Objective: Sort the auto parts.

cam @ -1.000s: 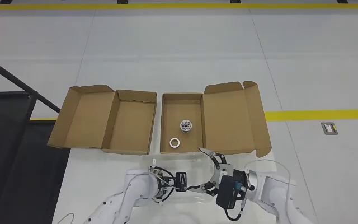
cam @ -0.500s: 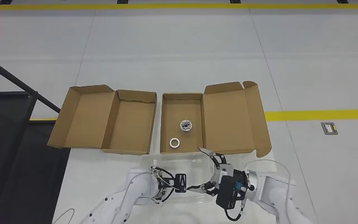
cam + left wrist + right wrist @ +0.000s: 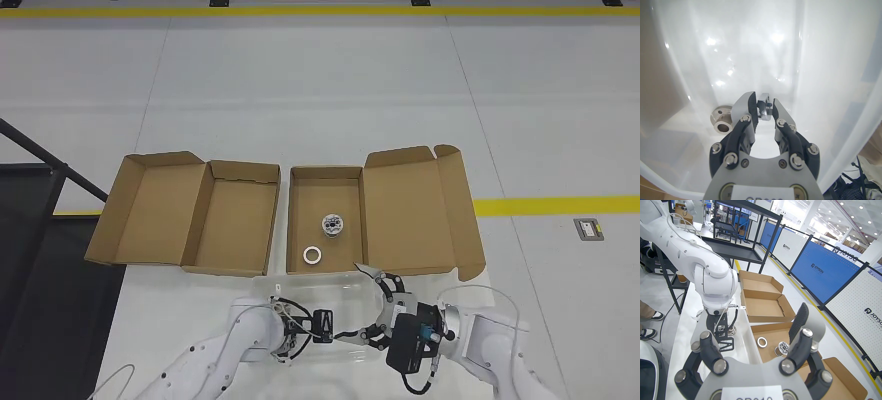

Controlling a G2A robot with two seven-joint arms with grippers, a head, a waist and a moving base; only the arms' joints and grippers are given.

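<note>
Here, one flange — left end effector closing around one block, right end effector apart.

My left pincer, closing around the clamp block, leaves that block's lower end in view, and one finger covers a side of the flanged collar. My right pincer, spread wide, hides an edge of the hub. From above, the contents of the clear bin are too small to tell.
</note>
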